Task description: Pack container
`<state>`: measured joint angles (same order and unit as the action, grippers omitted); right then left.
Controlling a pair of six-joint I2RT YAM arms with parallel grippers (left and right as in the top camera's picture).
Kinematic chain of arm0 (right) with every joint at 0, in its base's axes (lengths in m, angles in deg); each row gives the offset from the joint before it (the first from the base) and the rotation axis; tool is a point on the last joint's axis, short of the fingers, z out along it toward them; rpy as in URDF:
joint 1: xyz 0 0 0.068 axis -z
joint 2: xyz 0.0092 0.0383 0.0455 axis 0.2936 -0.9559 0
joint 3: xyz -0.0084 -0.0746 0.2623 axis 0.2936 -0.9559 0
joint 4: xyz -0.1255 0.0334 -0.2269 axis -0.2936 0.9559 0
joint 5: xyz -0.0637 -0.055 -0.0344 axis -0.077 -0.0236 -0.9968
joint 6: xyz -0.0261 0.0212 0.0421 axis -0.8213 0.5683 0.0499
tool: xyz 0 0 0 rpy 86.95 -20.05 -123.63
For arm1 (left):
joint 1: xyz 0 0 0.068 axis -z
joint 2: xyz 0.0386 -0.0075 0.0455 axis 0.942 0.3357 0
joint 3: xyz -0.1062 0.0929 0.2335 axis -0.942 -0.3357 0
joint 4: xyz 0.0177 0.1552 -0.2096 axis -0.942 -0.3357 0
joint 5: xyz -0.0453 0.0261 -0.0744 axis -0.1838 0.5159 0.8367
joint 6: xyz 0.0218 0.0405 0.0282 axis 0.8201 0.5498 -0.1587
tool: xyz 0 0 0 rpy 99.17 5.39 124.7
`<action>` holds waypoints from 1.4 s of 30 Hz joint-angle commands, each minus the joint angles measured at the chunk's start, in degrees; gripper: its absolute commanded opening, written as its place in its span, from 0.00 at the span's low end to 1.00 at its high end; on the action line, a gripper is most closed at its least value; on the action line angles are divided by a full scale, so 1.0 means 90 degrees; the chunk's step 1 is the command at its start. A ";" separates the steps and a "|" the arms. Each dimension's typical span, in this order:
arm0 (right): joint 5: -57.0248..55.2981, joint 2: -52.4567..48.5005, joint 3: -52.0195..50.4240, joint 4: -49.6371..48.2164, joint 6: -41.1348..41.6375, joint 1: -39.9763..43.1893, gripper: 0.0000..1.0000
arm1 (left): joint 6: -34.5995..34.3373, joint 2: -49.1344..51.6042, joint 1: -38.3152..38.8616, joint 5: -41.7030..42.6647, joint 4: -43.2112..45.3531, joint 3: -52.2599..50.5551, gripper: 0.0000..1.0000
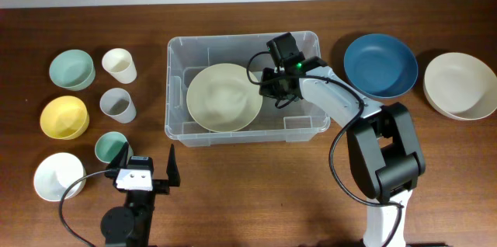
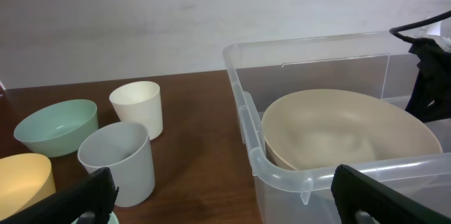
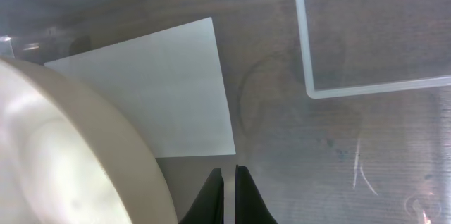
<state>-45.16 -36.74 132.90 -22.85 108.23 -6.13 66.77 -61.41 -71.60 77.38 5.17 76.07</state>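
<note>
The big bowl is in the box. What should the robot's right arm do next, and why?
Probably lift the right arm straight up out of the large clear plastic bin. Its jaws are shut and empty beside the big beige bowl, which already lies inside, and the dark blue bowl waits outside nearby.

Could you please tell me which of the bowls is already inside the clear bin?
The large cream bowl: it alone lies in the bin. The blue bowl, beige bowl, green bowl, yellow bowl and white bowl sit outside on the table.
</note>
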 commanded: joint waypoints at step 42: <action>0.0036 0.0894 0.2341 0.2528 -0.1197 0.0437 0.54 | -0.0039 -0.0053 -0.0039 -0.0002 -0.0032 -0.0019 0.99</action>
<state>-42.58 -33.98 146.52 -2.65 101.58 -3.81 66.77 -61.41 -71.60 77.36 5.17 76.07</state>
